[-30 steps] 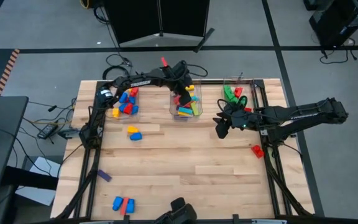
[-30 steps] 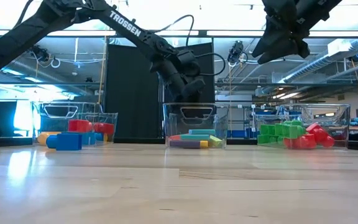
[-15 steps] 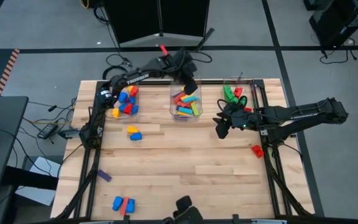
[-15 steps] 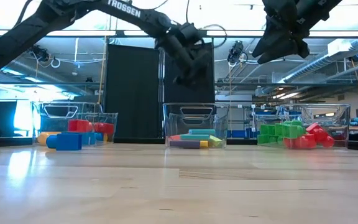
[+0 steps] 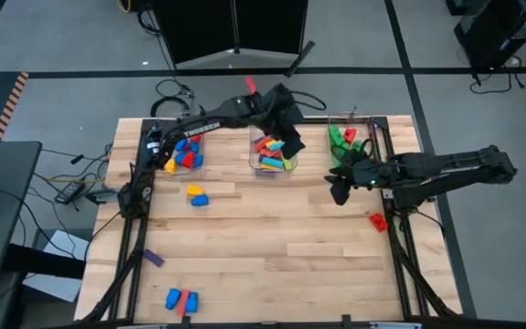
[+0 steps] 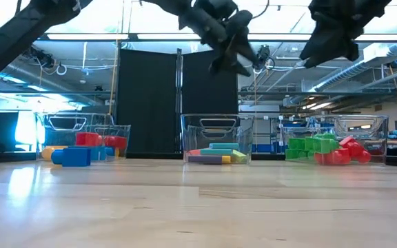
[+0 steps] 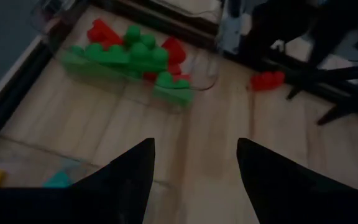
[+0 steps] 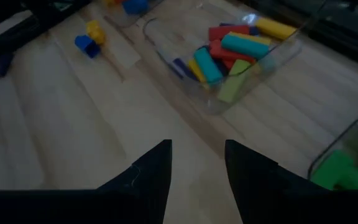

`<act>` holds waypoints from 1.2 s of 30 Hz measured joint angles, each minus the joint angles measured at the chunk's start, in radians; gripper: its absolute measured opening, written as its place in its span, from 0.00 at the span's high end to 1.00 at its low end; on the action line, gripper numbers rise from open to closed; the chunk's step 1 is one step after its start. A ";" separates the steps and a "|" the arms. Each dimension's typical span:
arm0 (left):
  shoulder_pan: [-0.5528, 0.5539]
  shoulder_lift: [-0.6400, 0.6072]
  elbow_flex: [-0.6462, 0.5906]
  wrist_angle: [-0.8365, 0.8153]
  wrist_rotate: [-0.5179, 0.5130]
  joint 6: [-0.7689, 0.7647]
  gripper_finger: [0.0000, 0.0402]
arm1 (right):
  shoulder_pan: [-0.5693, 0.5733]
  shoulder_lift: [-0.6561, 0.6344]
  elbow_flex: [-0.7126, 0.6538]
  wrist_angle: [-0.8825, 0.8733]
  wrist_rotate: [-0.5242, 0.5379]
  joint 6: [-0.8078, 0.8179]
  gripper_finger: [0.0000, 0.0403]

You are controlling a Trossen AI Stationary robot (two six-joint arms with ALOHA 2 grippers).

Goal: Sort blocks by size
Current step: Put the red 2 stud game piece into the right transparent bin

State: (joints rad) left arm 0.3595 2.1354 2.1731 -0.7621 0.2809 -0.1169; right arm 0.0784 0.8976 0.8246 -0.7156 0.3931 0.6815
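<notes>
Three clear bins stand along the far edge: the left bin [image 5: 186, 152] with short blue, red and yellow blocks, the middle bin [image 5: 272, 152] with long blocks, the right bin [image 5: 343, 137] with chunky green and red blocks. Loose blocks lie on the table: a yellow and blue pair [image 5: 195, 195], a purple one [image 5: 153, 259], two blue ones with a red one between them and a red one [image 5: 378, 220]. My left gripper [image 5: 292, 146] [image 7: 194, 146] hangs open and empty high over the middle bin's right side. My right gripper [image 5: 338, 194] [image 8: 197, 146] hovers open and empty near the right bin.
A black frame [image 5: 400, 228] runs along the table's right side beside the red block, and another [image 5: 135, 219] along the left side. Bare wood [image 5: 281, 247] spans the table's middle and near part.
My left gripper has risen from inside the middle bin to well above it and swung toward the table's right edge, tipping a little. My right gripper has shifted slightly toward the right edge. No block has moved.
</notes>
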 joint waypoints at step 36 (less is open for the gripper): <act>-0.458 -0.271 -0.365 0.221 -0.634 -0.148 0.42 | 0.042 0.287 0.428 -0.569 -0.127 -0.048 0.71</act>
State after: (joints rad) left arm -0.0985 1.8649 1.8084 -0.5413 -0.3531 -0.2647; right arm 0.1207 1.1848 1.2522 -1.2846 0.2665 0.6336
